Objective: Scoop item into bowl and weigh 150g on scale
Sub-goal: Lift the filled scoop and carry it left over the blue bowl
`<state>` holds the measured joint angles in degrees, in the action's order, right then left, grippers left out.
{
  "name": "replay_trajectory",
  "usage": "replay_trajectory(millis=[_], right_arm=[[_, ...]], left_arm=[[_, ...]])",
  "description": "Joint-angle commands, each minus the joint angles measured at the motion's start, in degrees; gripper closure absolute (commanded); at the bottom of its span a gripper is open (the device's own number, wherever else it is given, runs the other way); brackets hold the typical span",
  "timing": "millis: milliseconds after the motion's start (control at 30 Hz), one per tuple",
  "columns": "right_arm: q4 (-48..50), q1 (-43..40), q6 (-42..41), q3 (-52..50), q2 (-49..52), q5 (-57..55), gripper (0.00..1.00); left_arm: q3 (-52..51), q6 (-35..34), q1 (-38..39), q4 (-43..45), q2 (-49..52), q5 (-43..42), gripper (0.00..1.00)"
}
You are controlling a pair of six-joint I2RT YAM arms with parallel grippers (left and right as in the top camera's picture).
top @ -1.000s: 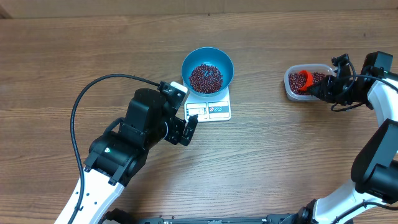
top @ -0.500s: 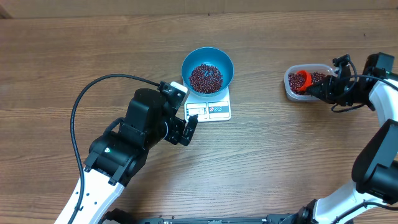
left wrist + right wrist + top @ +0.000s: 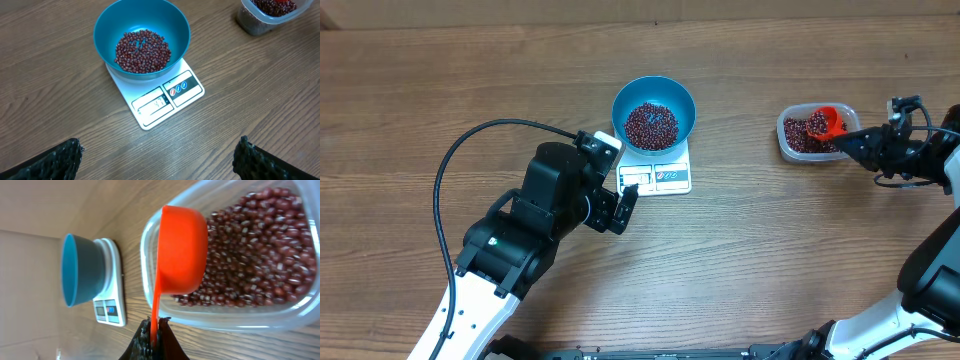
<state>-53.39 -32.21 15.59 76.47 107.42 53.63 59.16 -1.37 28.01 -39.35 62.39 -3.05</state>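
Resting on the scale (image 3: pixel 672 177), the bowl (image 3: pixel 620 100) holds beans (image 3: pixel 650 124); more beans fill the clear tub (image 3: pixel 787 141). The right gripper (image 3: pixel 152 332) is clamped on the handle of the orange scoop (image 3: pixel 182 250), which sits over the tub. The left gripper (image 3: pixel 159 147), jaws wide apart and empty, hangs near the scale.

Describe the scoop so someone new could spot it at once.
On the right side of the wooden table, robot's own, sits a clear tub of red-brown beans. The scoop is over that tub, its thin handle pinched in the right gripper. It is the only bright orange thing; the bowl at centre is blue.
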Motion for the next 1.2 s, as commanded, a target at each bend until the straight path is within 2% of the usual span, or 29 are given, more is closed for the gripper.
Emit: replay_trajectory(millis=[0,400,867,1167], right_arm=[[0.1,-0.2,1.2,-0.3,0.0,4.8,0.96],[0.2,0.7,2.9,-0.3,0.0,17.7,0.96],[2.7,13.8,2.2,-0.3,0.0,24.1,0.96],[15.1,23.7,-9.4,-0.3,0.0,24.0,0.96]], left_arm=[[-0.1,-0.5,-0.3,0.2,0.2,-0.9,0.01],[-0.1,-0.5,-0.3,0.2,0.2,-0.9,0.0],[-0.1,-0.5,-0.3,0.2,0.2,-0.9,0.01],[-0.1,-0.5,-0.3,0.2,0.2,-0.9,0.01]])
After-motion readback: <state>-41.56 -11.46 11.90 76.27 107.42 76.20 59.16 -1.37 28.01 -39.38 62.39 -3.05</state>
